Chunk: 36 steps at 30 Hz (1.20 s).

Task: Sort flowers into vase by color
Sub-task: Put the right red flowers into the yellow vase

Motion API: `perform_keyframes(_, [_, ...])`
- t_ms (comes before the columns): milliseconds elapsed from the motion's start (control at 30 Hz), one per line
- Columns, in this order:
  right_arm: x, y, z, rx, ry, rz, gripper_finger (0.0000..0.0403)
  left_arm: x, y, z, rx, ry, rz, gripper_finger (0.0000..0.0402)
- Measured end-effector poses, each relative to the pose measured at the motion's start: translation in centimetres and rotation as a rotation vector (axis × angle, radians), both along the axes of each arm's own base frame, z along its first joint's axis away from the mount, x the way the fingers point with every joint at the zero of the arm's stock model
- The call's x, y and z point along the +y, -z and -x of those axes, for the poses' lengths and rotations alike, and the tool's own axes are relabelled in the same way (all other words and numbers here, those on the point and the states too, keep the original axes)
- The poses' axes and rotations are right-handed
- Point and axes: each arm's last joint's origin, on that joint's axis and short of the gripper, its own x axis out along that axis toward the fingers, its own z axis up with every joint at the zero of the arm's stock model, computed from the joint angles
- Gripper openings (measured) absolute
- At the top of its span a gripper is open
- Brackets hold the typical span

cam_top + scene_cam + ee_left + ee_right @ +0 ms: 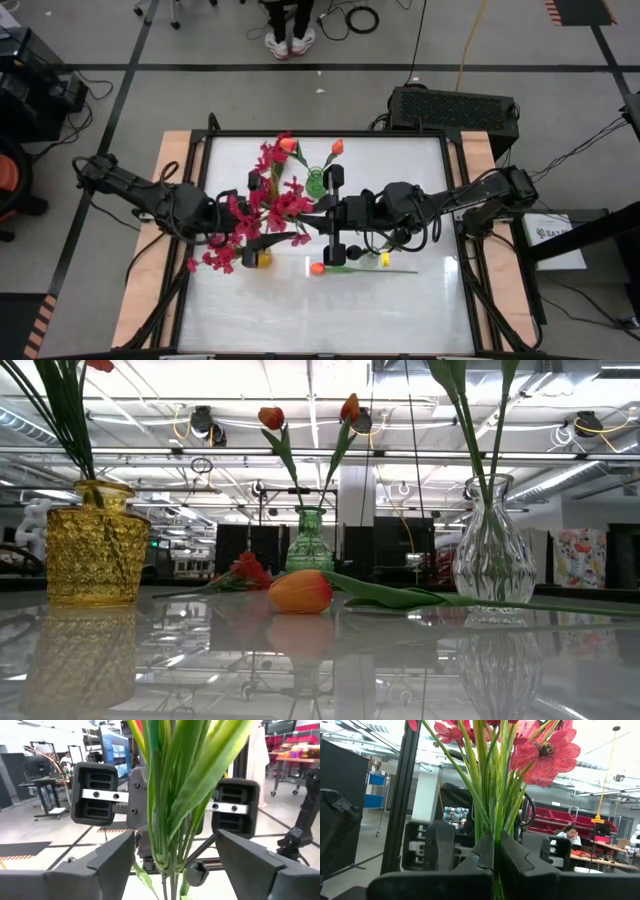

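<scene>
The white bench fills the middle of the high view, both arms meeting over its centre. The right gripper has its jaws clamped on the green stems of the crimson-pink spray, just left of centre in that view. The left gripper faces it, jaws wide, either side of those stems. Low view: yellow vase far left, clear vase right, green vase behind centre holding two tulips, one loose tulip lying at centre.
</scene>
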Motion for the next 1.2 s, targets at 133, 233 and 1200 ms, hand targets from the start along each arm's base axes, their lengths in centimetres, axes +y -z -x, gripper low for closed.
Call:
perform_keyframes(133, [0.0, 0.0, 0.0, 0.0, 0.0, 0.0, 0.0, 0.0, 0.2, 0.1, 0.026, 0.001, 0.004, 0.0238])
perform_keyframes(233, [0.0, 0.0, 0.0, 0.001, 0.002, 0.0, 0.0, 0.1, 0.4, 0.0, 0.038, -0.006, 0.0, 0.0209])
perform_keyframes(1200, [-0.9, -0.8, 2.7, 0.235, 0.101, -0.008, 0.014, 2.1, -1.7, 5.1, 0.041, 0.059, 0.035, 0.0016])
